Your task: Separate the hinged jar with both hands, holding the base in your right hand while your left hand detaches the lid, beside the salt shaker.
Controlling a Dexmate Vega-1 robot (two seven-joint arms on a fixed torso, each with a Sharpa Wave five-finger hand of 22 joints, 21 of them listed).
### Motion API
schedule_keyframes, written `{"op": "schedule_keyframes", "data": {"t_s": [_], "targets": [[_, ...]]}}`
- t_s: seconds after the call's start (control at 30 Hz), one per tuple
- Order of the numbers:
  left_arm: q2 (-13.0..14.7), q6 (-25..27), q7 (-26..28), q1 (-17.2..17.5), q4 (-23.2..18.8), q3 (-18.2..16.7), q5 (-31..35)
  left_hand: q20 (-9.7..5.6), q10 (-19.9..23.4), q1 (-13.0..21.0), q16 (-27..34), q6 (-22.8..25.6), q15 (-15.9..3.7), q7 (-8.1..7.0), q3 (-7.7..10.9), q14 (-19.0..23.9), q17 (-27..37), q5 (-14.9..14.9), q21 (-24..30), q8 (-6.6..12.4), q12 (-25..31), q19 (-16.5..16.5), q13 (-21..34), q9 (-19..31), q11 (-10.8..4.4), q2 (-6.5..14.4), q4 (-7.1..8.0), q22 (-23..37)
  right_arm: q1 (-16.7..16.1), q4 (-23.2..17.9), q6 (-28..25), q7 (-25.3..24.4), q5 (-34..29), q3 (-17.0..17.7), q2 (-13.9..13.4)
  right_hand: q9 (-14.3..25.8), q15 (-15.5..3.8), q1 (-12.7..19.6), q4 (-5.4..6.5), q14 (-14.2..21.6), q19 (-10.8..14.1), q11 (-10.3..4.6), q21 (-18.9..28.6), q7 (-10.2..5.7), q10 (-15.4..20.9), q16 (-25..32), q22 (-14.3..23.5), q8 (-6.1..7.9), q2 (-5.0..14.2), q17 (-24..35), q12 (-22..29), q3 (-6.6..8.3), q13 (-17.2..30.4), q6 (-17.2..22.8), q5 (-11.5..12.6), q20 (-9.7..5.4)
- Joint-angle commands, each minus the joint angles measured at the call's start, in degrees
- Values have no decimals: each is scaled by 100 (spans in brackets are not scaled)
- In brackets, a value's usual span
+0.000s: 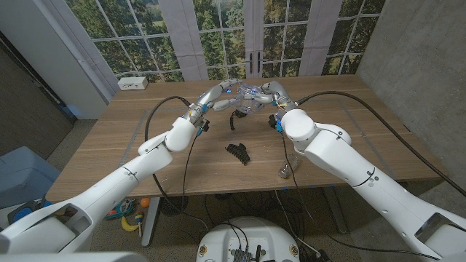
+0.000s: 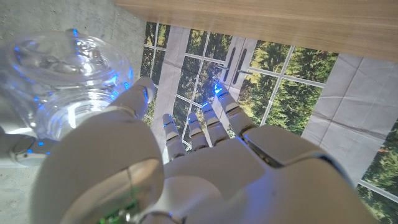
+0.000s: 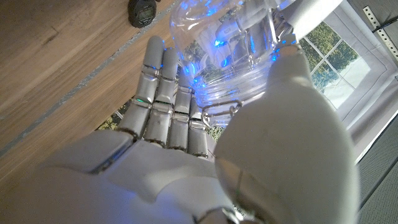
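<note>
A clear glass hinged jar (image 1: pixel 245 98) hangs above the middle of the table's far half, between both hands. My right hand (image 1: pixel 268 94) grips the jar's body (image 3: pixel 230 50) between thumb and fingers, and the wire clasp (image 3: pixel 219 111) shows against the fingers. My left hand (image 1: pixel 218 93) reaches in from the other side. Its thumb (image 2: pixel 138 94) lies against the glass lid end (image 2: pixel 62 68), while its other fingers (image 2: pixel 205 124) stretch straight past the jar without wrapping it. A small glass salt shaker (image 1: pixel 285 172) stands near the table's front edge, on my right side.
A black ridged object (image 1: pixel 237 153) lies mid-table, in front of the hands. A dark round item (image 3: pixel 142 11) sits on the wood by the jar. A white power strip (image 1: pixel 132 83) rests at the far left corner. Black cables (image 1: pixel 156 116) trail along both arms.
</note>
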Motion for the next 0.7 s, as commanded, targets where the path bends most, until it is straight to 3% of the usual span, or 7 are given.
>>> {"op": "schedule_keyframes", "data": {"t_s": [0.03,0.17,0.5,0.7], "targets": [[245,282,-576,-152,-347,110,273,36,-38,254,-11,105,-217,-20,120,23,1,-92,52,16,-47,5,10,13,42,297,-70,19,308,46,-526,4,-352,-370,59,-3,-2028,1501,-234,1400,-410,-1010,48,-994,1091,-26,1,35,1434,7,-11,1159,24,1036,53,-864],[293,341,-721,-195,-430,128,323,38,-17,617,-32,389,-204,-11,210,-30,-13,-298,73,74,-30,-8,16,29,23,595,-152,23,387,72,-638,-32,-523,-498,86,-6,-2027,1498,-232,1393,-422,-1006,73,-993,1078,-47,-10,30,1434,7,-22,1163,48,1035,57,-867],[304,301,-696,-171,-499,91,372,32,65,832,-30,640,-223,-12,238,-41,-18,-466,93,119,6,-20,21,34,-42,698,-166,29,524,181,-854,135,-572,-536,137,-15,-2029,1492,-230,1411,-469,-1027,131,-994,1093,-70,-35,20,1435,38,-55,1174,65,1039,66,-874],[410,525,-568,-142,-766,87,853,39,190,1124,11,941,-266,-21,359,17,10,-603,142,161,46,-2,38,32,-124,896,-144,46,792,169,-1378,358,-534,-620,101,-20,-2028,1499,-239,1426,-486,-988,175,-978,1112,-77,-50,15,1424,70,-85,1183,63,1045,76,-875]]}}
